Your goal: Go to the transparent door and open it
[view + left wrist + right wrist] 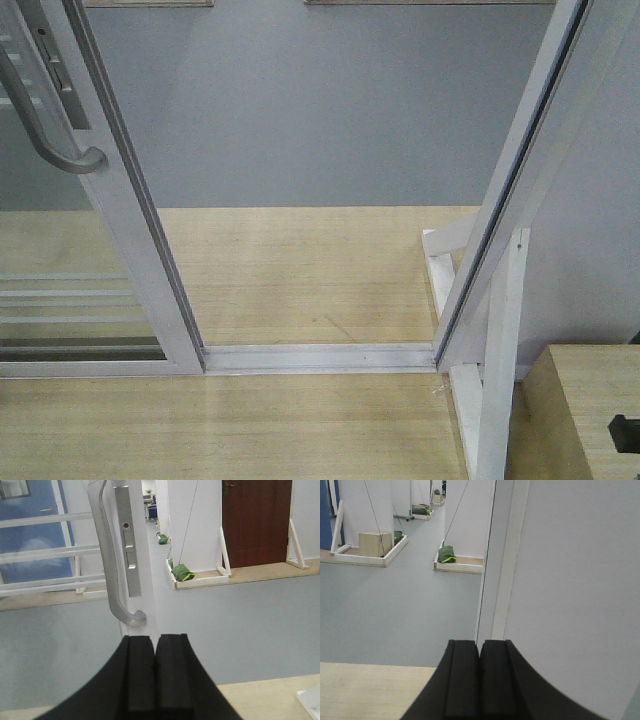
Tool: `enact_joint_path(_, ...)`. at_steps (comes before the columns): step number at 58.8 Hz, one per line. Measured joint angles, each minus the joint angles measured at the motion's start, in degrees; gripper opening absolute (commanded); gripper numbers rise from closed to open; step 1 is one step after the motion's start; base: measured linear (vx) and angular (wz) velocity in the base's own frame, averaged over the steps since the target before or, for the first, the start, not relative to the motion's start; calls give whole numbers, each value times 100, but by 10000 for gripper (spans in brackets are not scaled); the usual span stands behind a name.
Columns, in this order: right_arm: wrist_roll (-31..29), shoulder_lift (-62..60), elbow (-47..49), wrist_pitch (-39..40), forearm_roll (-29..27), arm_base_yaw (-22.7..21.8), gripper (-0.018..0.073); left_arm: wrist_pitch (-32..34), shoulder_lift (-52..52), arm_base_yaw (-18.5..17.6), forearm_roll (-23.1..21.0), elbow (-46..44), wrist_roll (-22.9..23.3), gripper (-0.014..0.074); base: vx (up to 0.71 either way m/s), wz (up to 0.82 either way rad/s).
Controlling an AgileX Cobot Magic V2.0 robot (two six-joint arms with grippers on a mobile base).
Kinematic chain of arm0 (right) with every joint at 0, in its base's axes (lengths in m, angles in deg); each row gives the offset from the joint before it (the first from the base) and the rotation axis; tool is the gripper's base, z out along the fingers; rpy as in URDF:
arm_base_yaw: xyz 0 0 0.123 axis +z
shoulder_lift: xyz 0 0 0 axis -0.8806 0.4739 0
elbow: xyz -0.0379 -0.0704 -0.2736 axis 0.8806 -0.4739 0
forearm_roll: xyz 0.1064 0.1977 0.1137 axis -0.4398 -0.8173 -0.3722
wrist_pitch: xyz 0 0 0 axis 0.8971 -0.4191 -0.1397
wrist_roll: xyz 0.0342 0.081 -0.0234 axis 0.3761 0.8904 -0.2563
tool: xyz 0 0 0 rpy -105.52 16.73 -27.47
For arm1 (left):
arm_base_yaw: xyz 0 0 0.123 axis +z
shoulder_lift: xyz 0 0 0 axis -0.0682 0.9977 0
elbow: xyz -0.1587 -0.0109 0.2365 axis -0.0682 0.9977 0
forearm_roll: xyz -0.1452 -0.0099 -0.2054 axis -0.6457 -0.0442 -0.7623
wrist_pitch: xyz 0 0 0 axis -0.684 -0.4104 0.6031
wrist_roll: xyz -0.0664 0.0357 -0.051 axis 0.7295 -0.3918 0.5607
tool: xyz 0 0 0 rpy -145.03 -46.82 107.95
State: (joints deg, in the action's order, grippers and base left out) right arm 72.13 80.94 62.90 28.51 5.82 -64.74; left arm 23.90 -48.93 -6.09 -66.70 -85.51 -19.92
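**Front view: door slid aside**

The transparent door (80, 250) is seen at the left, with its grey handle (45, 120) near the top. A gap is left beside it. The left hand (155, 665) is pressed closed just below the handle, holding nothing. The right hand (480, 667) is closed too.

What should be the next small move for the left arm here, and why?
Probably it should open the left claw and move it forward and up toward the pull handle. The claw is shut and empty, just below the handle's curved lower end. The transparent door already stands aside from a wide gap above the floor track, so sliding it further may hardly be needed.
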Motion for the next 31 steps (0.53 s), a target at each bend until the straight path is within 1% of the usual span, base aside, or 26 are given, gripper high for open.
enact_joint_path(31, 0, 0, 0, 0, 0, 0, -8, 0, 0, 0, 0, 0, 0, -6, 0, 0)
